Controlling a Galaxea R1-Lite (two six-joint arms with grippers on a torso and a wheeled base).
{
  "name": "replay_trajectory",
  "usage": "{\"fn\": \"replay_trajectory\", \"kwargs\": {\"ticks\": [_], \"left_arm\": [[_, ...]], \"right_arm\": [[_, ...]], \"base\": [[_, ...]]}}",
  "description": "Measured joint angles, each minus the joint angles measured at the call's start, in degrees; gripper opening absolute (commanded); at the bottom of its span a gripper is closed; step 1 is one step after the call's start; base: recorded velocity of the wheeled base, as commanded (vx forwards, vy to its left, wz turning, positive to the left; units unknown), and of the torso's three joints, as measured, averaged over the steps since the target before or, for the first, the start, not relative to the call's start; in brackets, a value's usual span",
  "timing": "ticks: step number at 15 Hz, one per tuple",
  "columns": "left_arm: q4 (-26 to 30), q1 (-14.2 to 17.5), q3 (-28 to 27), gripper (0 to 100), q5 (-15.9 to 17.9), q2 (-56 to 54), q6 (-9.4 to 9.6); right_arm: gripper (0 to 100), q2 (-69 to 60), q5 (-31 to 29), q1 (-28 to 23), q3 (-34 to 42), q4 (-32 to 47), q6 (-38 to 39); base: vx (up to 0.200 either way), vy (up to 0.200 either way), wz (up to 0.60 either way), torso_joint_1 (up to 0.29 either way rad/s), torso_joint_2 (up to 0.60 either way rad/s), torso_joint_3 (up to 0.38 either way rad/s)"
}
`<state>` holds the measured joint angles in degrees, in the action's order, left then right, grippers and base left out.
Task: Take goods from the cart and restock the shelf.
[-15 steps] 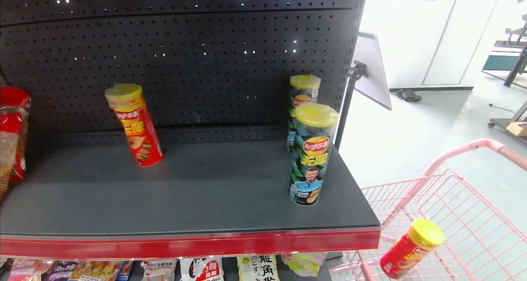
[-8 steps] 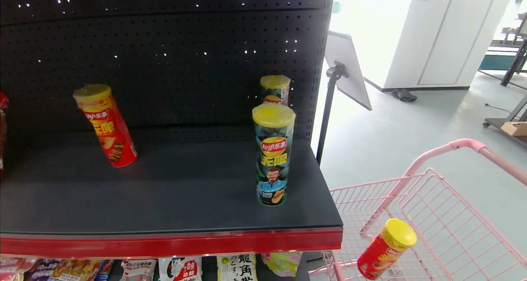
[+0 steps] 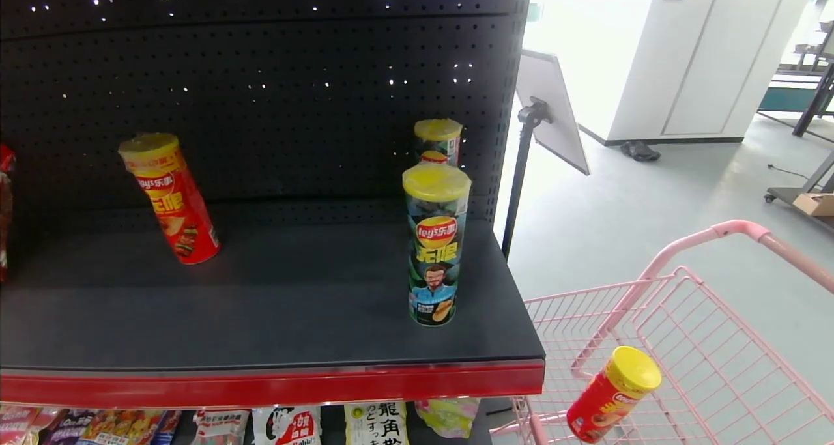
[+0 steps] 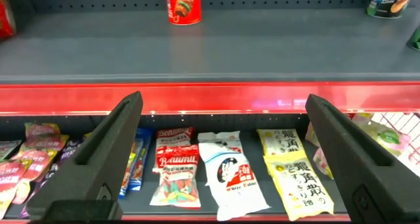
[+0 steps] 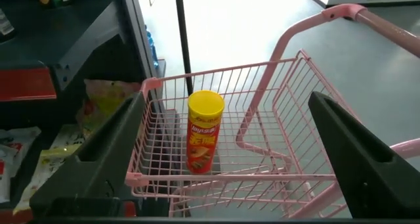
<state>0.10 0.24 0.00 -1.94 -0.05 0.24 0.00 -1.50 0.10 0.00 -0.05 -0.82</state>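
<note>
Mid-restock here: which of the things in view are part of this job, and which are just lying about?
Job:
red can in the cart
pink cart
upper shelf
red can on the shelf
front green can
rear green can

Lying about:
snack packets on the lower shelf
sign board on its stand
shoes on the floor
cardboard box

Head view was shifted as a whole; the camera was turned toward the right over the last second. Shelf [image 3: 260, 315], front green can [image 3: 435, 249] and cart [image 3: 736, 229] are displaced together toward the picture's left. The red bag [image 3: 4, 204] at the shelf's left end is nearly cut off. A slight reverse shift was noted in the last half second.
</note>
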Motion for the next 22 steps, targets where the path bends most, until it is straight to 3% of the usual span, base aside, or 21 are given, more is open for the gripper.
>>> {"fn": "replay_trajectory", "kwargs": {"ticks": [10, 22], "left_arm": [[0.0, 0.0, 0.0, 100, 0.0, 0.0, 0.02], [0.0, 0.0, 0.0, 100, 0.0, 0.0, 0.00]], "right_arm": [[100, 0.0, 0.0, 0.0, 0.0, 0.0, 0.2], [100, 0.0, 0.0, 0.0, 0.0, 0.0, 0.1]], "base": [[0.000, 0.000, 0.00, -0.126, 0.30, 0.179], [0.000, 0.000, 0.00, -0.191, 0.51, 0.321]]}}
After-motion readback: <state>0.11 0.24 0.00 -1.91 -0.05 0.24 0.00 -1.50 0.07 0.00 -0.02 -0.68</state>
